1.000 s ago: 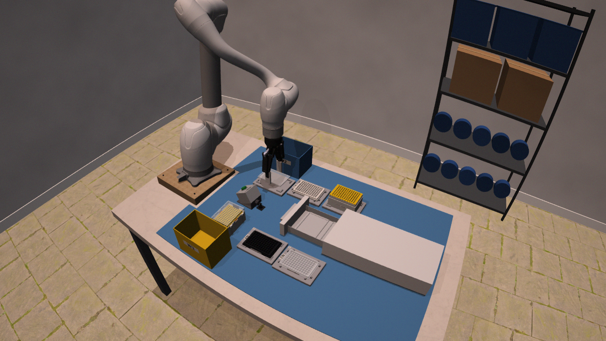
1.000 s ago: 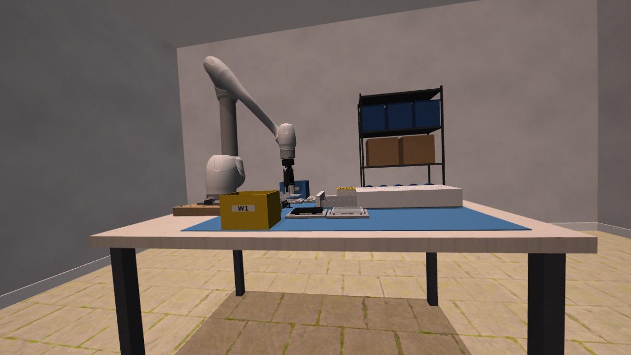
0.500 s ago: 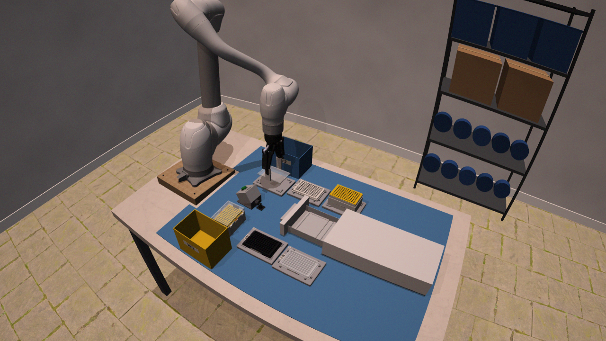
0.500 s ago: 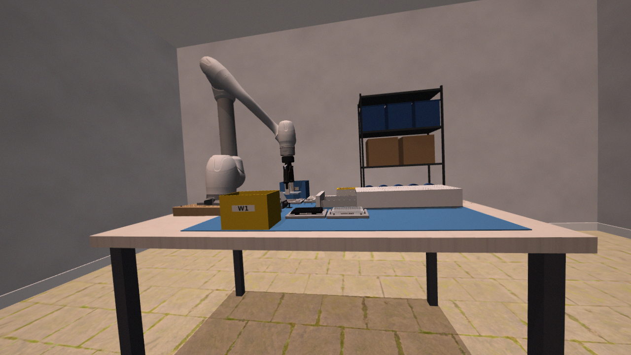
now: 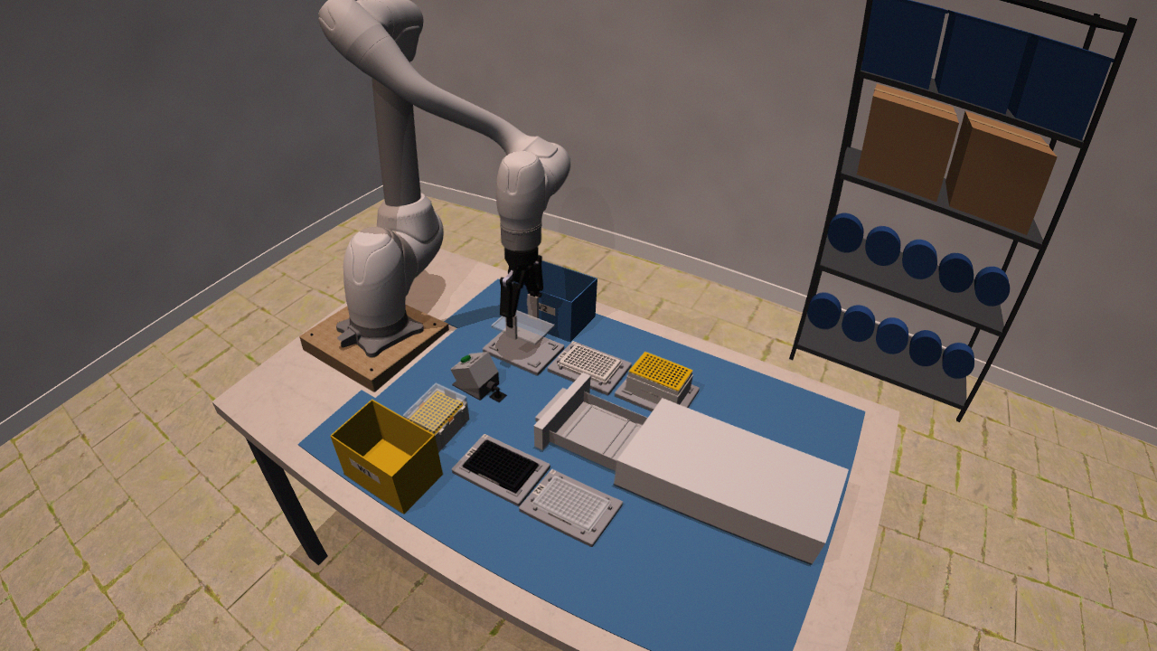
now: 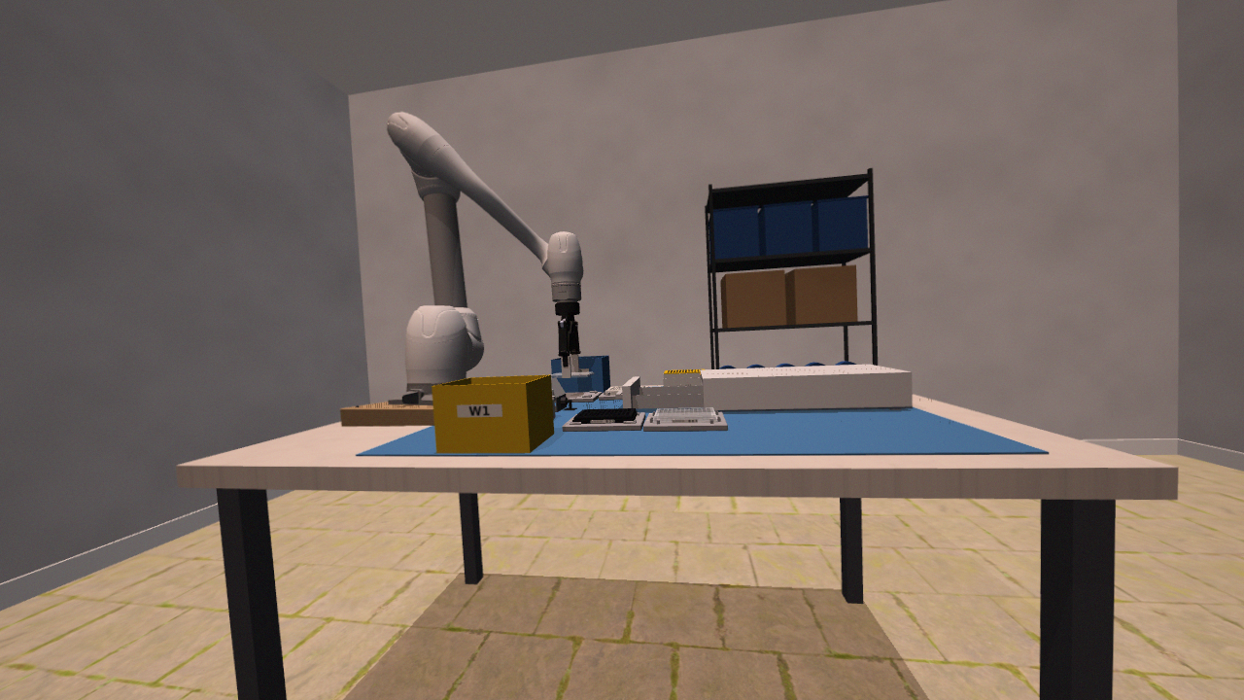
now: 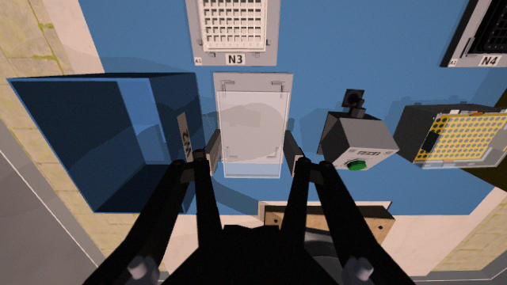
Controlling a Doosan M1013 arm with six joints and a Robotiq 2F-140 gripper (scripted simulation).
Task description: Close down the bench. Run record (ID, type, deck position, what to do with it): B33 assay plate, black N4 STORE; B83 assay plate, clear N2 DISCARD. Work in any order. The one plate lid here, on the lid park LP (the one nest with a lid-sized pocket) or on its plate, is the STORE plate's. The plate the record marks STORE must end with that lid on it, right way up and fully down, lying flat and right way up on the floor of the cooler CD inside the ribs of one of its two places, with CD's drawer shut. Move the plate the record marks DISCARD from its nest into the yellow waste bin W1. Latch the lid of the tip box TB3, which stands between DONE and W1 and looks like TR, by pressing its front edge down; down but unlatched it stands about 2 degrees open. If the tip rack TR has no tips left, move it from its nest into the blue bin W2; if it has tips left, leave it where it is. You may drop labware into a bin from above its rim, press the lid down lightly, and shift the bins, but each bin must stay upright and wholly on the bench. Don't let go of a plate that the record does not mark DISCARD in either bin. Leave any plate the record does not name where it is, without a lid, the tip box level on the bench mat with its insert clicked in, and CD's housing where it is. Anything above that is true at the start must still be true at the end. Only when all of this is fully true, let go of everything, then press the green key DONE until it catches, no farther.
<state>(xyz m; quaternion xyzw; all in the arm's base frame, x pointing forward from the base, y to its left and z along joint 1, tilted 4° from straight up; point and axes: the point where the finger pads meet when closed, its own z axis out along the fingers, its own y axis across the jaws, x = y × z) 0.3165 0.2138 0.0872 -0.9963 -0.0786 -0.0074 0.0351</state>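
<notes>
"W1" on white tag, front of yellow bin (image 6: 492, 414). "N3" on nest (image 7: 235, 59) w/ the white plate; small "A1" at its corner. "N4" on nest (image 7: 489, 60) w/ black plate. Blue bin (image 7: 103, 134) tag reads "W2", seen sideways. Other labels too small to read.

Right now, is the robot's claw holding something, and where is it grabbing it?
Yes. The claw holds the clear plate lid, pinched by its two long side edges, above the lid park nest.

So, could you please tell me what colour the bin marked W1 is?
Yellow; the bin marked W1 shows best in the exterior view, label facing the camera.
</notes>
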